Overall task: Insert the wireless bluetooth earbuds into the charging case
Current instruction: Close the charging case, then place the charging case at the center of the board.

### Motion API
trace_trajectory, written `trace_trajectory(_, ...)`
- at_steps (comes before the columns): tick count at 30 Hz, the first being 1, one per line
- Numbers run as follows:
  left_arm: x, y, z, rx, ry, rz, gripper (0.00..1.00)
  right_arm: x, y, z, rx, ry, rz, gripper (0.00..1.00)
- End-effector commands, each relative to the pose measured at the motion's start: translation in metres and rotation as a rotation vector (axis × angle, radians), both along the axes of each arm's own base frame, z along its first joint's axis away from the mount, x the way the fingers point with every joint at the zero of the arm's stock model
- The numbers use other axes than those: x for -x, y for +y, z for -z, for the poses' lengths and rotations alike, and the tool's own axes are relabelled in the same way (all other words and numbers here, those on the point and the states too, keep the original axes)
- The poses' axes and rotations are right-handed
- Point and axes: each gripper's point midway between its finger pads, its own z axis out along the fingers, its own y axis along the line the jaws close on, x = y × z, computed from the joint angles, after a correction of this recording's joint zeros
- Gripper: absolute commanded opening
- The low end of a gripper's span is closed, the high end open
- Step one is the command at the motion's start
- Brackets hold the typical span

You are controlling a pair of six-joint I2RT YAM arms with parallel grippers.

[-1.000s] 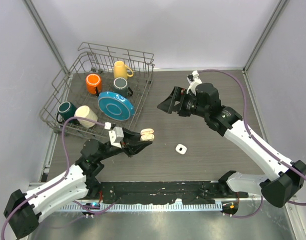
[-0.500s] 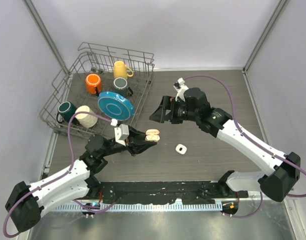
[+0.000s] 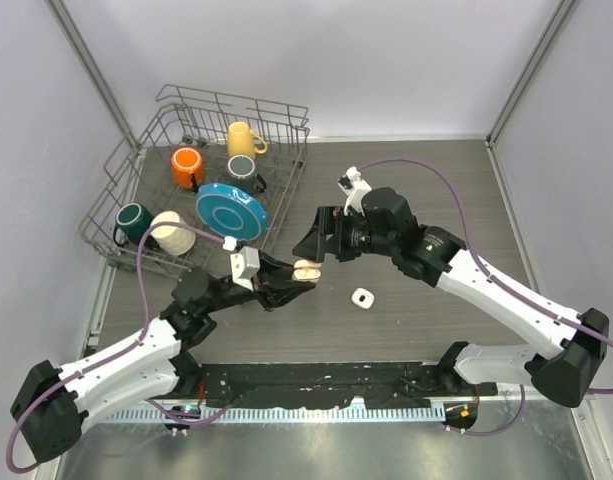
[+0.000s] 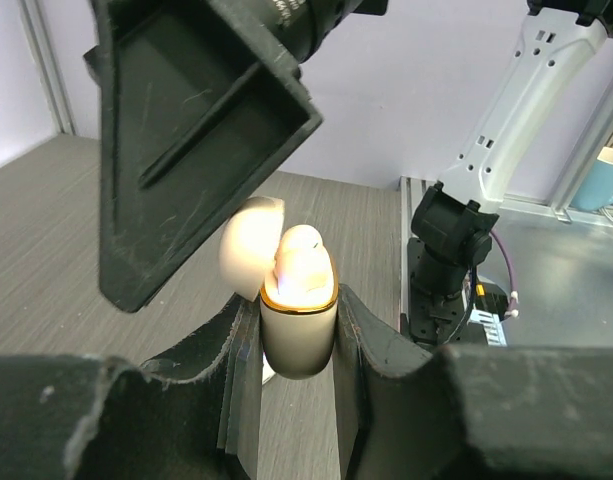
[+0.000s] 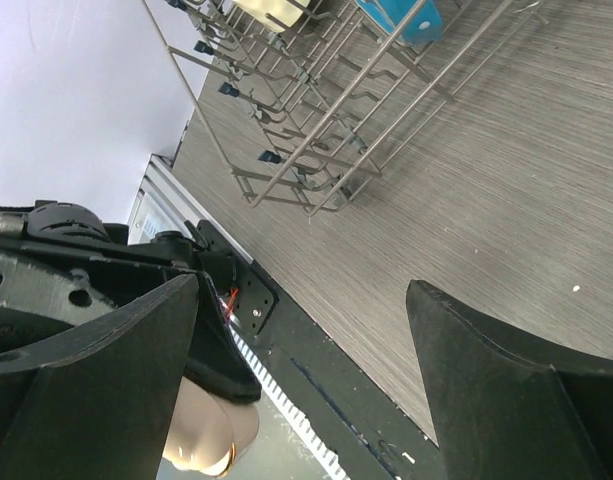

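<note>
Holding the charging case point(image 4: 297, 340) upright, the left gripper point(image 3: 298, 274) is clamped on its two flanks, with the lid point(image 4: 248, 245) tipped back. The case appears lifted off the table point(image 3: 416, 320).

Two white earbuds sit in the mouth of the case, heads proud of the gold rim. Seated or only resting: cannot tell.

The right gripper point(image 3: 314, 240) hangs just above and beside the case, jaws wide apart, nothing between them.

A small white piece point(image 3: 362, 297) lies on the table near the case, apart from both tools. Likely not an earbud, but too small to be sure.

The dish rack point(image 3: 201, 190) stands at the back left, out of play.

Risks, as judged:
- One broad black finger of the right gripper is very near the open lid. A descent off-line would knock the lid shut or lever the case out of the left pinch.
- Pressing an earbud while it is tilted could jam it or flick it out.
- The left grip sits low on a smooth, rounded shell. A downward push may slide the case through the fingers.
</note>
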Motion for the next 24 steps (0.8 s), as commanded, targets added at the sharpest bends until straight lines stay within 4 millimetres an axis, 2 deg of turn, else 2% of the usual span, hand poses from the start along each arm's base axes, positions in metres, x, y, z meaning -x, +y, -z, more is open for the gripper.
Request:
trace_trajectory(1,-0.004,0.001,-0.029,0.077,-0.031,-0.033,0.00,0.008,-0.007,-0.015,-0.031,-0.046,0.007,0.90)
trace_trajectory(7,-0.013,0.002,-0.026,0.083,0.008,-0.076,0.00,0.016,-0.015,-0.008,-0.025,-0.047,0.007,0.90)
trace_trajectory(10,-0.016,0.000,-0.023,0.066,0.024,-0.082,0.00,0.010,-0.023,0.003,0.009,-0.046,0.068,0.90)
trace_trajectory(12,-0.018,-0.005,-0.023,0.042,0.036,-0.078,0.00,-0.009,-0.041,0.010,0.053,-0.059,0.215,0.90)
trace_trajectory(13,-0.019,-0.008,-0.012,-0.011,0.072,-0.079,0.00,-0.015,-0.049,0.013,0.070,-0.059,0.279,0.91)
trace_trajectory(14,-0.021,-0.010,-0.008,-0.040,0.091,-0.083,0.00,-0.018,-0.061,0.017,0.074,-0.031,0.361,0.91)
trace_trajectory(15,-0.022,-0.015,-0.012,-0.056,0.104,-0.083,0.00,-0.032,-0.081,0.018,0.104,-0.060,0.496,0.91)
trace_trajectory(16,-0.024,-0.017,0.003,-0.115,0.164,-0.097,0.00,-0.035,-0.091,0.018,0.108,-0.061,0.556,0.91)
trace_trajectory(17,-0.029,-0.018,0.006,-0.134,0.193,-0.124,0.00,-0.034,-0.105,0.017,0.104,-0.058,0.622,0.91)
trace_trajectory(18,-0.030,-0.021,-0.001,-0.139,0.210,-0.134,0.00,-0.040,-0.118,0.016,0.107,-0.079,0.693,0.91)
trace_trajectory(19,-0.033,-0.024,0.018,-0.201,0.291,-0.153,0.00,-0.041,-0.126,0.014,0.103,-0.089,0.727,0.91)
trace_trajectory(20,-0.040,-0.023,0.023,-0.219,0.326,-0.198,0.00,-0.040,-0.133,0.018,0.106,-0.090,0.751,0.91)
trace_trajectory(21,-0.042,-0.027,0.019,-0.231,0.351,-0.208,0.00,-0.041,-0.142,0.014,0.081,-0.094,0.783,0.91)
trace_trajectory(23,-0.046,-0.031,0.045,-0.322,0.453,-0.237,0.00,-0.040,-0.153,0.019,0.082,-0.084,0.816,0.91)
trace_trajectory(24,-0.047,-0.034,0.042,-0.327,0.474,-0.242,0.00,-0.039,-0.158,0.017,0.069,-0.081,0.836,0.91)
